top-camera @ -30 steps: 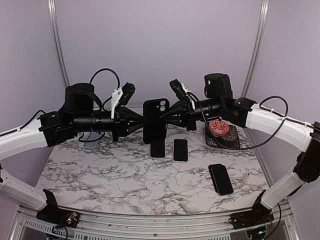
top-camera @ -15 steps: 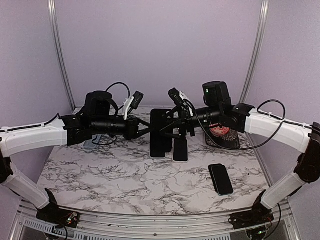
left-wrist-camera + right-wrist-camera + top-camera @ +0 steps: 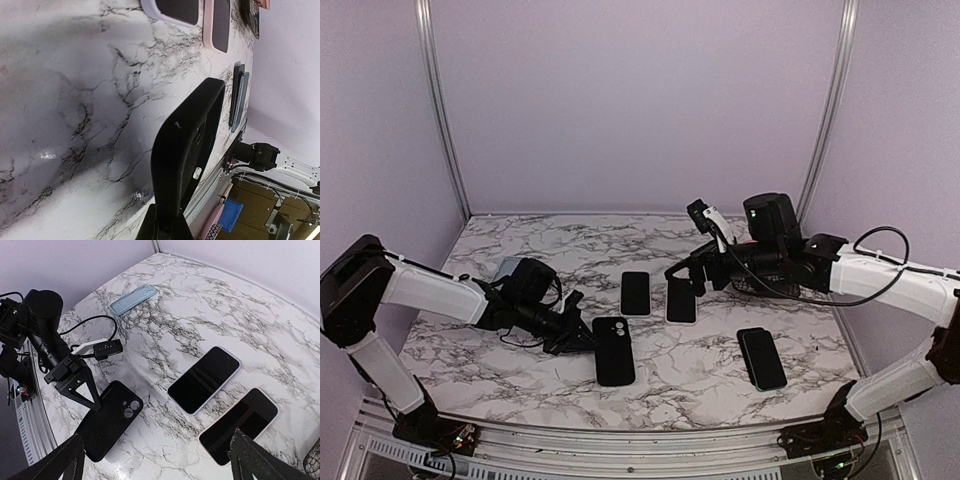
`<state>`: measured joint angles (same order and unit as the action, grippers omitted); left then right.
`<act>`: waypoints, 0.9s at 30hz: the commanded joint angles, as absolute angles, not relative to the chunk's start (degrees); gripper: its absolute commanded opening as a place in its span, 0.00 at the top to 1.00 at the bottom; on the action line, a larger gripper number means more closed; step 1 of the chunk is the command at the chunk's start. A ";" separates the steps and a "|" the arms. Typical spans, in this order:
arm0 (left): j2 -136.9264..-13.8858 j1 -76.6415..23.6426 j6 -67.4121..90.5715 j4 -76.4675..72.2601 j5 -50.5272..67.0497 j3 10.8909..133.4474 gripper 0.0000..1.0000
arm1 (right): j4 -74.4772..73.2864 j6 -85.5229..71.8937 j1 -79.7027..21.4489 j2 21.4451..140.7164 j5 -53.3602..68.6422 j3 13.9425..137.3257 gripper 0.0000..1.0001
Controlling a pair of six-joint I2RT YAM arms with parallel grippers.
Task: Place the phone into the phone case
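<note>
A black phone case (image 3: 614, 351) lies back up low over the front of the table. The marble shows through the phone case's (image 3: 107, 422) cutout, so no phone sits inside it. My left gripper (image 3: 586, 338) is shut on its left end. In the left wrist view the phone case (image 3: 187, 150) runs edge-on away from the left gripper (image 3: 167, 225). I cannot tell if it touches the marble. My right gripper (image 3: 686, 277) hangs open and empty above the middle phones; the right gripper (image 3: 157, 465) shows only its two spread fingertips (image 3: 55, 465).
Two bare phones lie screen up mid-table, one white-edged (image 3: 636, 293) and one pink-edged (image 3: 681, 299). Another dark phone (image 3: 761, 357) lies front right. A clear bluish case (image 3: 506, 268) sits at the left behind my left arm. A dark mat (image 3: 760, 288) is under my right arm.
Both arms came down from mid-air. The right gripper opened, let go of the empty phone case and drew back right. The left gripper carried it down to the table's front.
</note>
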<state>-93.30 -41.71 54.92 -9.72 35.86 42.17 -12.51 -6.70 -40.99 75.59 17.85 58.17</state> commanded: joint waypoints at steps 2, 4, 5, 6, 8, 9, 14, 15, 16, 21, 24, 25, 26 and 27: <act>-97.64 -42.28 64.53 -20.38 38.11 40.28 1.00 | -15.57 -11.27 -41.57 74.62 10.40 58.02 0.01; -101.14 -43.03 66.00 -21.96 39.78 40.82 1.00 | -18.87 -12.12 -41.73 75.30 6.85 59.29 0.01; -102.32 -43.40 66.44 -22.37 40.37 41.20 1.00 | -21.02 -12.70 -41.88 75.66 4.66 60.36 0.01; -102.77 -43.46 66.51 -22.48 40.53 41.30 0.96 | -23.38 -13.65 -41.92 76.07 2.24 61.21 0.01; -101.66 -43.36 66.26 -22.50 39.59 41.04 0.75 | -30.93 -16.49 -42.36 76.83 -5.66 63.51 0.01; -100.48 -43.34 65.93 -22.35 38.83 40.71 0.63 | -34.74 -17.90 -42.55 77.24 -8.87 64.63 0.01; -93.31 -42.54 61.64 -12.20 31.83 41.31 0.30 | -47.42 -24.79 -42.41 77.74 -16.32 64.83 0.01; -91.61 -42.42 59.66 -7.49 27.98 42.55 0.25 | -48.64 -25.72 -42.29 77.61 -16.53 63.79 0.01; -89.59 -42.43 57.38 -3.19 24.50 43.94 0.22 | -49.42 -26.47 -41.98 77.47 -16.23 62.55 0.01; -78.98 -42.59 45.00 10.86 2.60 49.80 0.01 | -48.85 -27.85 -38.65 77.34 -11.50 55.43 0.01; -78.44 -42.62 33.96 19.44 -7.25 56.54 0.01 | -47.33 -27.75 -36.15 77.50 -8.57 51.86 0.01; -79.14 -42.55 30.61 21.94 -9.78 59.22 0.01 | -46.64 -27.51 -35.06 77.52 -7.03 50.60 0.01; -79.94 -42.61 28.10 23.53 -12.17 61.42 0.01 | -45.88 -27.15 -33.95 77.53 -5.08 49.28 0.01; -80.95 -42.62 25.59 24.03 -14.10 63.07 0.01 | -45.23 -26.70 -32.97 77.48 -3.47 48.00 0.01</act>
